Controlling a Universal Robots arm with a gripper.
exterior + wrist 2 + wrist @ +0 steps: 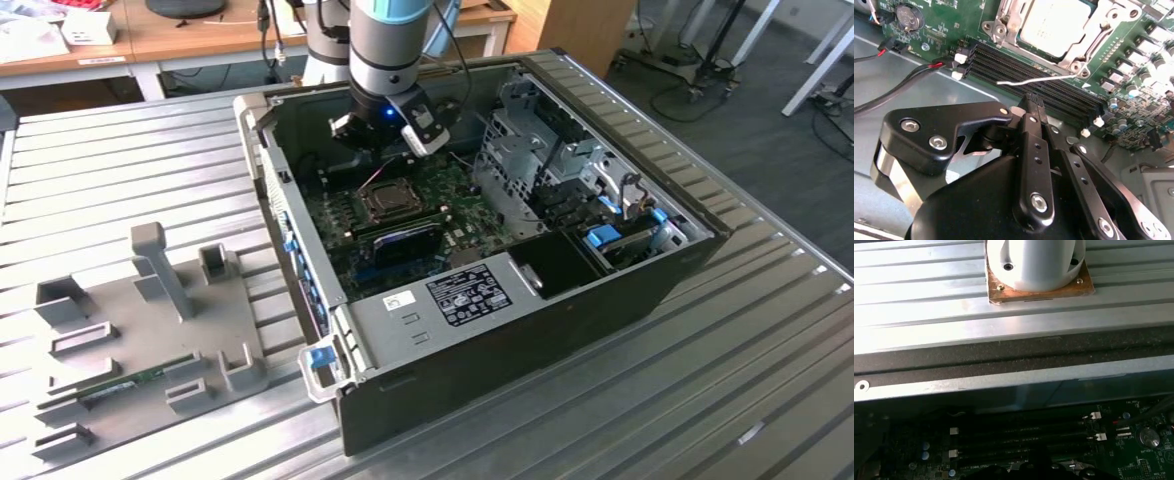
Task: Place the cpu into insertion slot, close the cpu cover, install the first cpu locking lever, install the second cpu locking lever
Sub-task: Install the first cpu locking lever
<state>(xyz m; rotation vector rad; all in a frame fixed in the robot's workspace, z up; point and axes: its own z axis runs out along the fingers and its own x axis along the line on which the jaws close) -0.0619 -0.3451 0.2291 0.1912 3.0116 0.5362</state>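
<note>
- The cpu lies flat in the slot on the green board, straight ahead of the gripper's fingertips and past the memory slots in the second wrist view
- The cover lies down around the cpu, its silvery frame edging the grey metal top, which shows through the cut-out
- A thin silvery lever reaches out from the socket's corner, and its free end hangs over the dark memory slots, just beyond the fingertips and between them and the cpu; whether it touches the fingers cannot be told
- The gripper has its black fingers brought together at the tip with nothing between them; in the exterior view it hangs inside the open computer case, above the board and near the socket
- Red and black cables run along the board's edge off to one side of the gripper, near a round coin battery
- The case rests on a ribbed metal table, and a grey holder tray lies on it well apart from the gripper, towards the exterior view's left
</note>
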